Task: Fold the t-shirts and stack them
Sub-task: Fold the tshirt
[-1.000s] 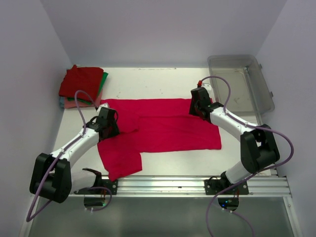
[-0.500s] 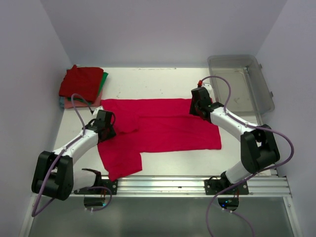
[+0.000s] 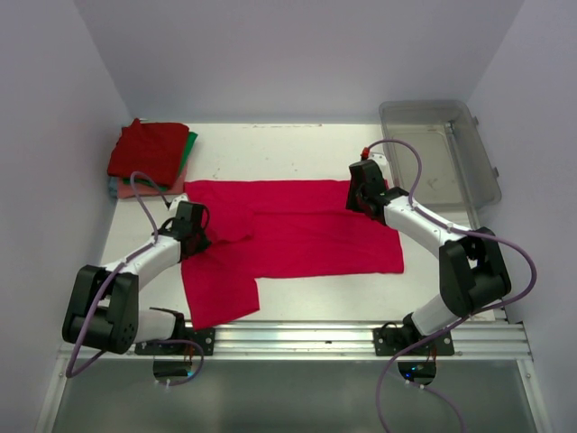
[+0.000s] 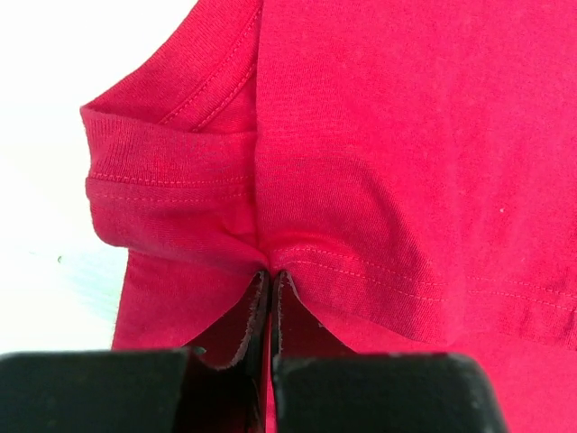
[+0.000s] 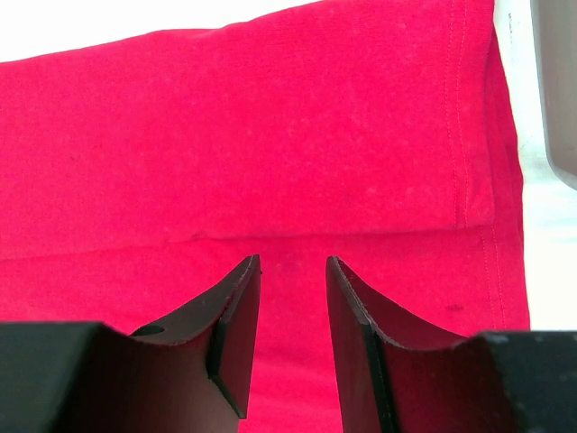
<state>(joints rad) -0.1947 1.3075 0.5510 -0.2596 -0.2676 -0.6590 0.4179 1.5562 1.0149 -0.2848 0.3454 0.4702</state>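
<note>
A crimson-pink t-shirt [image 3: 306, 234] lies spread across the white table [image 3: 288, 149], its lower left part folded toward the front edge. My left gripper [image 3: 200, 240] sits at the shirt's left side. In the left wrist view its jaws [image 4: 271, 273] are shut on a puckered fold of the shirt [image 4: 388, 135] beside the sleeve hem. My right gripper [image 3: 365, 206] hovers over the shirt's right end. In the right wrist view it [image 5: 293, 262] is open, with only flat cloth [image 5: 270, 135] below. A stack of folded t-shirts [image 3: 149, 155], dark red on top with green and salmon-pink edges, rests at the back left.
A clear grey plastic bin [image 3: 442, 149] stands at the back right, and its corner [image 5: 561, 90] shows just past the shirt's hem in the right wrist view. An aluminium rail [image 3: 315, 338] runs along the near edge by the arm bases.
My left gripper has slid slightly down and left and closed on the shirt's fold. The right arm has stayed still.
</note>
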